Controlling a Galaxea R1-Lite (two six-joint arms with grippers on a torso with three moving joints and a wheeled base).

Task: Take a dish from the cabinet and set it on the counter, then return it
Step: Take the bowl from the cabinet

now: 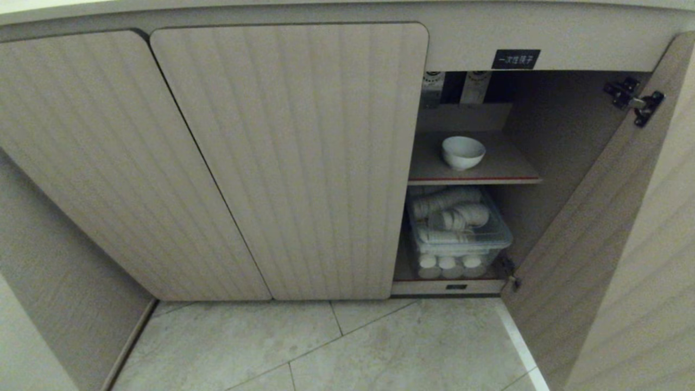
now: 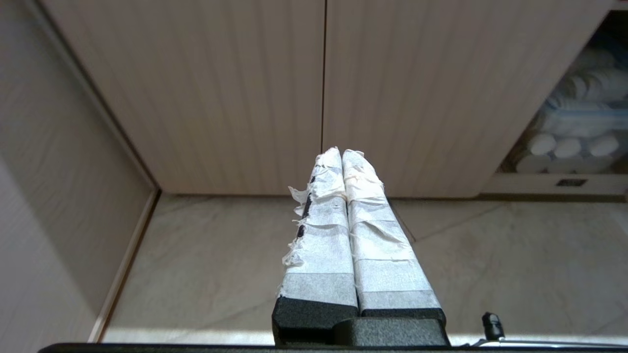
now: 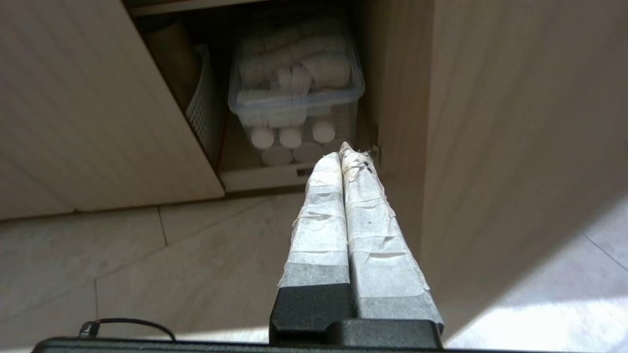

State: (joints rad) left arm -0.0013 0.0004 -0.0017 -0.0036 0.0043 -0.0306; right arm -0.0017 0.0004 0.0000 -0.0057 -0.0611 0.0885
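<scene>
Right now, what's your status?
Both hands shut, empty: left hand, right hand. Bowl on upper cabinet shelf, untouched. Door open, path clear.

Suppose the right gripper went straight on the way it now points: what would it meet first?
Probably the clear storage bin on the cabinet's bottom level, or the open door beside it; the shut right gripper aims close to both, and depth is unclear.

Pale marbled floor tiles (image 1: 336, 347) with thin grout lines. Beige wood-grain side panel (image 1: 49, 255) at left. Bright sunlight patch (image 3: 554, 314) on floor.
</scene>
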